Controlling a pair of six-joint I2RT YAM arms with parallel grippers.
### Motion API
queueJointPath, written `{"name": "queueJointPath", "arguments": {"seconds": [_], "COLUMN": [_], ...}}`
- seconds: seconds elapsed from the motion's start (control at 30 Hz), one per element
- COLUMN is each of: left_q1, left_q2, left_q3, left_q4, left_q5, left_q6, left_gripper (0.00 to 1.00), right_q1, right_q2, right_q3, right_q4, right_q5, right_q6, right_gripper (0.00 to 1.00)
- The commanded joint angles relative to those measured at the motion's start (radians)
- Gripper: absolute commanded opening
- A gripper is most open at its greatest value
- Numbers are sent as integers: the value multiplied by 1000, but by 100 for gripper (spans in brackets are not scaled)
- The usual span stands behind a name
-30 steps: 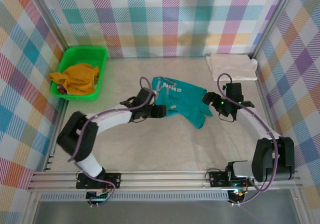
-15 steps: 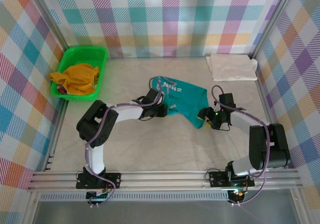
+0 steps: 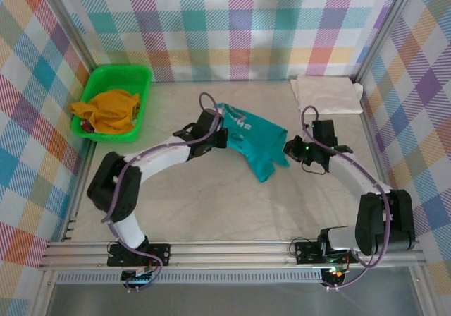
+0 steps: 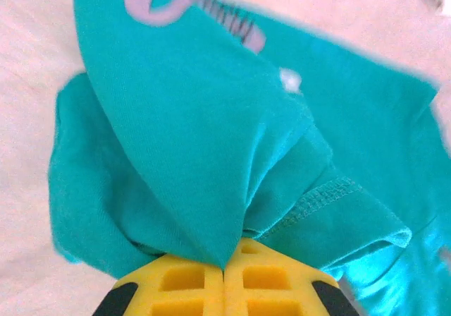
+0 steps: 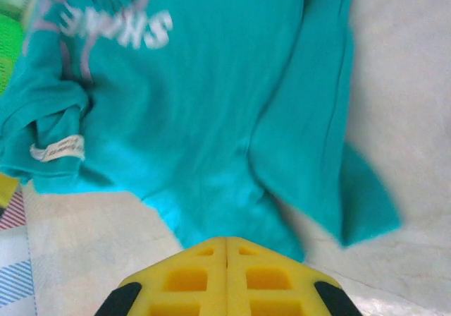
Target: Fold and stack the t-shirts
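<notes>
The teal t-shirt (image 3: 255, 137) lies crumpled in the middle of the table, its "SHINE" print partly showing (image 5: 116, 30). My left gripper (image 3: 218, 135) is at the shirt's left edge, and its yellow fingers are shut on a bunched fold of teal cloth (image 4: 211, 140) that rises from their tips (image 4: 224, 261). At the shirt's right edge, my right gripper (image 3: 289, 149) is shut with the teal hem at its tips (image 5: 225, 241). The cream-white t-shirt (image 3: 325, 92) lies folded at the back right corner.
A green plastic basket (image 3: 100, 133) with orange cloth (image 3: 109, 108) inside stands at the back left. Plaid walls close in the back and both sides. A metal rail (image 3: 225, 252) runs along the near edge by the arm bases.
The left gripper has moved toward the back of the table, dragging the teal t-shirt with it. The shirt is now more bunched, with a flap hanging toward the front.
</notes>
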Motion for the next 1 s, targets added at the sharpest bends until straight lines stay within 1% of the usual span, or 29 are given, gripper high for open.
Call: {"name": "queueJointPath", "arguments": {"seconds": [0.0, 0.03, 0.13, 0.17, 0.2, 0.33, 0.4, 0.43, 0.47, 0.5, 0.53, 0.57, 0.63, 0.7, 0.8, 0.97], "left_q1": [26, 32, 40, 41, 43, 46, 49, 51, 54, 54, 53, 52, 40, 17, -18, -21], "left_q2": [-111, -122, -132, -132, -131, -169, -205, -227, -252, -267, -273, -264, -206, -133, -67, -49], "left_q3": [25, 32, 27, 20, 8, -78, -119, -133, -147, -157, -162, -158, -111, -52, -44, -109], "left_q4": [-100, -116, -183, -192, -202, -215, -226, -238, -238, -232, -220, -210, -238, -291, -287, -251], "left_q5": [-75, -77, -100, -100, -101, -122, -157, -167, -156, -137, -100, -48, 2, 1, -34, -107], "left_q6": [46, 52, 63, 62, 59, 22, 2, -4, 6, 20, 37, 63, 100, 131, 147, 121], "left_gripper": [0, 0, 0, 10, 25, 29, 31, 42, 45, 50, 60, 64, 69, 72, 74, 77], "right_q1": [1, 2, 2, 4, 5, 25, 34, 40, 45, 48, 51, 55, 65, 78, 113, 182], "right_q2": [-40, -36, 21, 50, 83, 149, 162, 171, 182, 192, 204, 216, 241, 267, 283, 289], "right_q3": [38, 35, 3, -1, -3, -29, -33, -29, -19, -12, -3, 3, 17, 33, 43, 19], "right_q4": [-25, -14, 36, 45, 50, 78, 83, 83, 79, 73, 73, 78, 83, 88, 96, 125], "right_q5": [17, 7, -36, -56, -77, -94, -90, -88, -89, -90, -92, -96, -101, -125, -144, -182], "right_q6": [-34, -25, 7, 8, 8, 6, 0, -6, -15, -23, -30, -35, -38, -40, -36, -30], "right_gripper": [0, 0, 9, 11, 13, 19, 22, 24, 25, 25, 26, 26, 30, 34, 41, 49]}}
